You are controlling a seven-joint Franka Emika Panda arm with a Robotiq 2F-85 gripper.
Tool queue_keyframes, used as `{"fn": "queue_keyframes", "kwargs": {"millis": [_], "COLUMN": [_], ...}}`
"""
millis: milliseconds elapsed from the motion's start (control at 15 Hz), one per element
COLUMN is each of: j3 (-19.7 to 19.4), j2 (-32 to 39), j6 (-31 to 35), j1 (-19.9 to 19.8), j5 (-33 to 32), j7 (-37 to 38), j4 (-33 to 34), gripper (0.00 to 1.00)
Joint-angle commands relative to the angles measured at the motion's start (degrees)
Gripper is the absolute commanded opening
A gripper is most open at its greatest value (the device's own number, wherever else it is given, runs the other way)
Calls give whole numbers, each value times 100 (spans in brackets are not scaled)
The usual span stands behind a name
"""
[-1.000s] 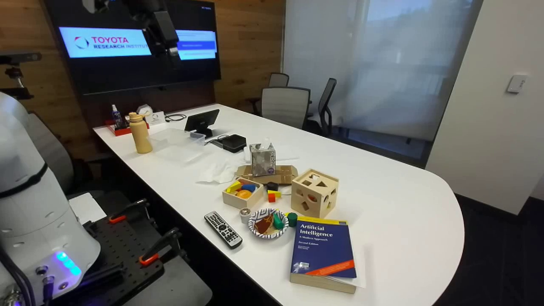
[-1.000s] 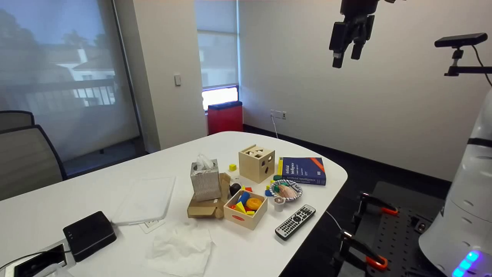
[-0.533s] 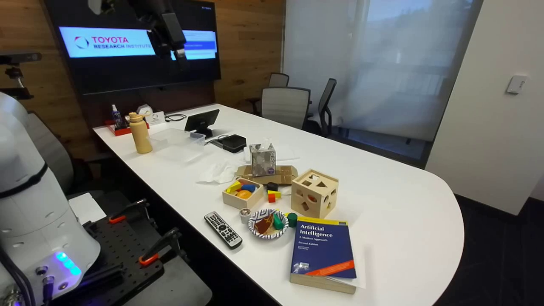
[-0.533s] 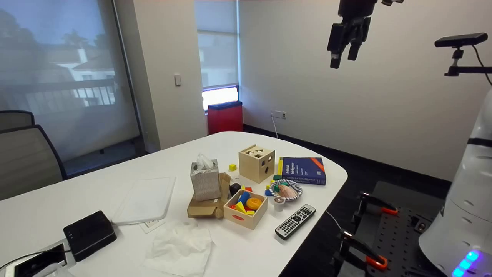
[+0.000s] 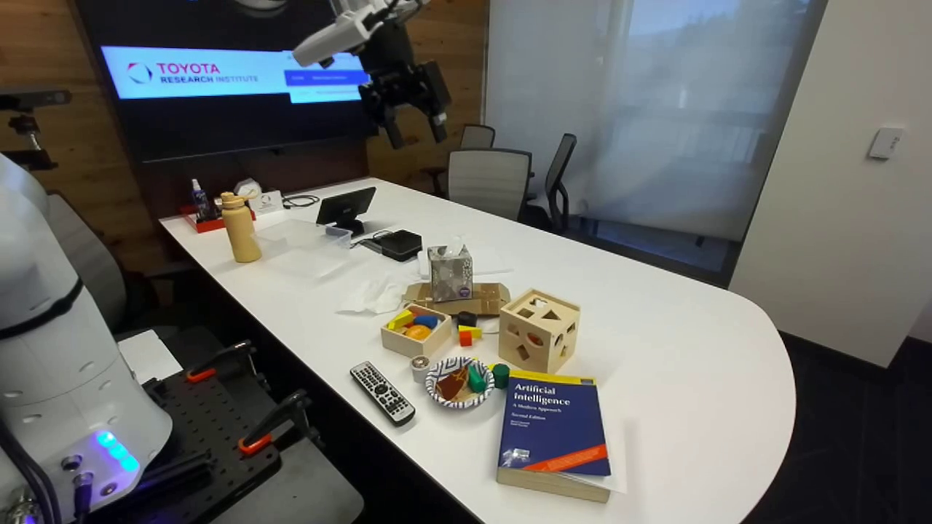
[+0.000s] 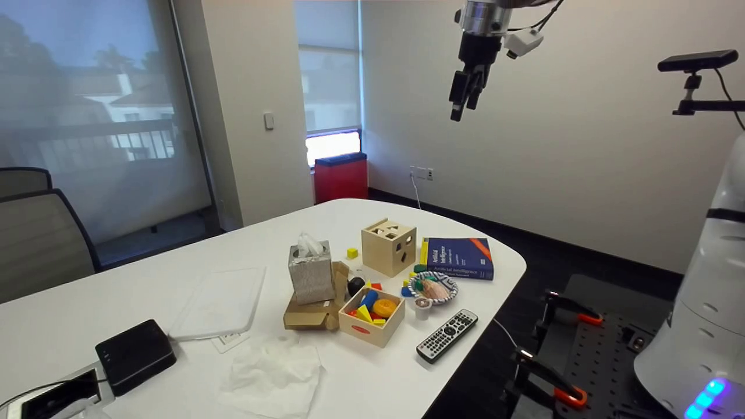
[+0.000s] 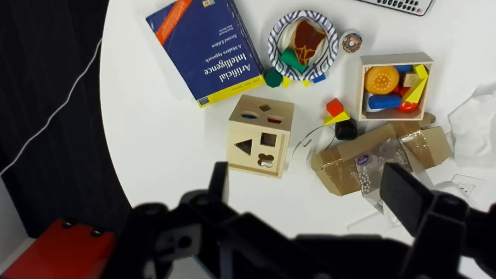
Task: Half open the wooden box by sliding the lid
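Nearest in our wrist view, black fingers (image 7: 405,195) hang wide apart. Well below them we see the pierced lid (image 7: 255,147) covering the top of the wooden box (image 6: 384,249) on the table (image 7: 174,155); just beside it lies a blue "Artificial Intelligence" textbook (image 7: 207,50), then a patterned bowl (image 7: 332,42) and, beyond that, a remote control (image 7: 403,4).

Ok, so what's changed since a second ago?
In both exterior views, the gripper has come down and closer to the wooden box. It hangs open; nothing was taken hold of or let go. The box stayed put, its lid hasn't visibly slid, and the blue book, wooden tray and remote look unmoved.
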Motion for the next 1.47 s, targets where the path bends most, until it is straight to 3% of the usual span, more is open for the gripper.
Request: {"fn": "queue_keyframes", "kwargs": {"millis": [0,200,467,933,1400], "j3": [-313,-428,-189,466,938], "j2": [1492,2601,4083,6412,7819], "j6": [230,296,331,664,511], "j1": [175,131,-294,-1116,-1487], "j5": [431,1206,2018,1992,1945], "j7": [-794,-1541,-2212,-2117,-2060], "j4": [1125,1947,3129,5083,6425], "gripper": [100,100,100,100,100]}}
